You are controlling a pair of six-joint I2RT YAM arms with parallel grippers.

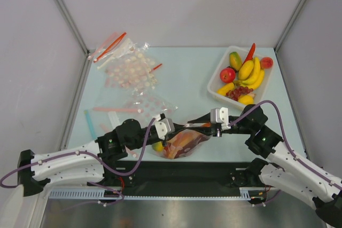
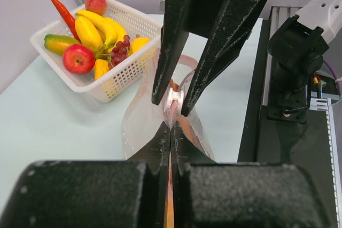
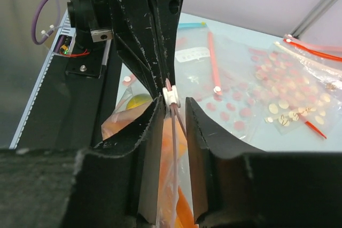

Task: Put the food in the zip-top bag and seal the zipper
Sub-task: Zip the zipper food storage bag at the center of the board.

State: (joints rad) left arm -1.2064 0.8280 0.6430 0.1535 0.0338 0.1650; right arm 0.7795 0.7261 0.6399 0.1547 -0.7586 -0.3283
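Note:
The zip-top bag (image 1: 184, 143) hangs between my two grippers near the table's front edge. It holds orange and pink food (image 3: 184, 148) and a round yellow fruit (image 1: 158, 146). My left gripper (image 2: 171, 131) is shut on the orange-red zipper (image 3: 175, 132) at the bag's left end. My right gripper (image 3: 173, 102) faces it with its jaws a little apart. They straddle the zipper just behind the white slider (image 3: 171, 97), which sits at their tips. In the top view the left gripper (image 1: 170, 132) and right gripper (image 1: 212, 127) are close together.
A white basket (image 1: 214, 86) at the back right holds bananas, an apple, grapes, a red pepper and other toy fruit. It also shows in the left wrist view (image 2: 123, 73). Dotted clear bags (image 1: 131, 70) lie at the back left. A bag with a blue strip (image 1: 90, 124) lies left.

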